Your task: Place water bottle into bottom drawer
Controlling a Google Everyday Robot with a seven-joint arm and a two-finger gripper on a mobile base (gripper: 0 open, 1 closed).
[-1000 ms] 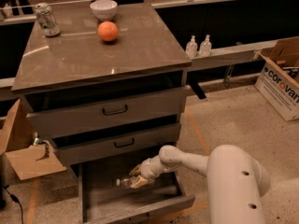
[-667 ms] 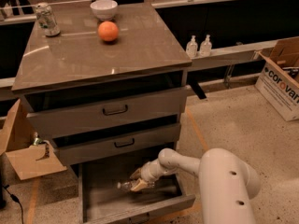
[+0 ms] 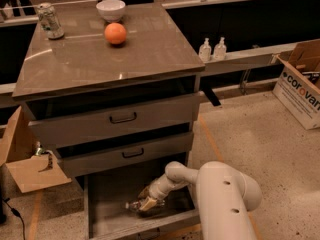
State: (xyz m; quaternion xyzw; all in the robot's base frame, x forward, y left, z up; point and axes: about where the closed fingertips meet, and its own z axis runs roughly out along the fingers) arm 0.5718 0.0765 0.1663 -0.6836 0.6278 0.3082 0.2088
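Observation:
The bottom drawer (image 3: 107,224) is pulled open below the two upper drawers, showing a shallow grey tray. The water bottle (image 3: 134,205), clear with a pale label, lies on its side low in that tray. My gripper (image 3: 146,203) reaches down into the drawer on a white arm and sits right at the bottle. The bottle's right part is hidden behind the gripper.
The cabinet top (image 3: 100,54) holds an orange (image 3: 115,33), a white bowl (image 3: 111,9) and a drink can (image 3: 50,20). Two pump bottles (image 3: 212,49) stand on a ledge at right. A cardboard box (image 3: 300,86) sits far right, another piece of cardboard (image 3: 30,171) at left.
The arm has shifted lower; the bottle stays at about the same spot in the bottom drawer.

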